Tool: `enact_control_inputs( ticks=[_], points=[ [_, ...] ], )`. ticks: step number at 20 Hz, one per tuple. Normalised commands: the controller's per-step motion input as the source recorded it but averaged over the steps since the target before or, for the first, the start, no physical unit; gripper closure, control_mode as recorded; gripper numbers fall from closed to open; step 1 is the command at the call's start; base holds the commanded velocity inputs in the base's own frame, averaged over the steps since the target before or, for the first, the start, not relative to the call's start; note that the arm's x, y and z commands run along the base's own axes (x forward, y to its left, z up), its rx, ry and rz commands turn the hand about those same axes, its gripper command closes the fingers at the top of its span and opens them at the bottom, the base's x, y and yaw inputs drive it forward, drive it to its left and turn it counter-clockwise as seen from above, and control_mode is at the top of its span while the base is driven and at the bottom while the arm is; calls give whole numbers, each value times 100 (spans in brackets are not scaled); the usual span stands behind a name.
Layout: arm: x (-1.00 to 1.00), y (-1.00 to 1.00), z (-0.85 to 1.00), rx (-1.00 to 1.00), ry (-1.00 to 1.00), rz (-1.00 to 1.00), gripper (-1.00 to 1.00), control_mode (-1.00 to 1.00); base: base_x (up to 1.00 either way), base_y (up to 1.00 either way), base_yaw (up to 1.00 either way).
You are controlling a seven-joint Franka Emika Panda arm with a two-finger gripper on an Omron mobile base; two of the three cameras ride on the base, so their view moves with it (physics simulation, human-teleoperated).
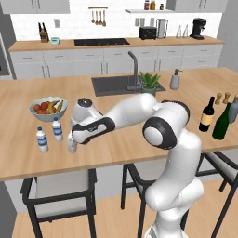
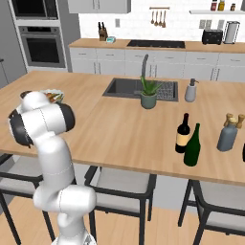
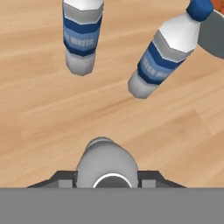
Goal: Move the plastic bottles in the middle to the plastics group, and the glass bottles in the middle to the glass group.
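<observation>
My gripper (image 1: pixel 72 143) (image 3: pixel 107 177) is low over the left part of the island counter, shut on the small clear greyish plastic bottle (image 1: pixel 72 148) (image 3: pixel 105 159), which stands upright between the fingers. Just beyond it stand the two blue-labelled water bottles of the plastics group (image 1: pixel 42 139) (image 1: pixel 57 129) (image 3: pixel 82 33) (image 3: pixel 164 57). On the right of the counter stand the near-black wine bottle with a tan label (image 1: pixel 207 115) (image 2: pixel 183 134) and the dark green wine bottle (image 1: pixel 221 122) (image 2: pixel 193 145). The tall grey-blue bottle (image 1: pixel 234 109) (image 2: pixel 228 135) stands behind them.
A fruit bowl (image 1: pixel 48 108) sits behind the water bottles. The sink (image 1: pixel 111 85), a potted plant (image 1: pixel 149 82) and a grey soap dispenser (image 1: pixel 175 80) are mid-counter. Two brown shakers (image 1: pixel 222 98) stand by the grey-blue bottle. Stools (image 1: pixel 56 186) line the near edge.
</observation>
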Motion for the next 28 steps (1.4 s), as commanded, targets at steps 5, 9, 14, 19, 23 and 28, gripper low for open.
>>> enact_control_inputs(
  ticks=[5,9,14,19,23,28],
  points=[
    [0,19,-56,0,0,0,100,-100,0,0,0],
    [0,19,-58,0,0,0,100,-100,0,0,0],
    [-4,17,-61,0,0,0,100,-100,0,0,0],
    [-13,18,-65,0,0,0,100,-100,0,0,0],
    [-18,10,-66,0,0,0,100,-100,0,0,0],
    [-16,8,-65,0,0,0,100,-100,0,0,0]
  ],
)
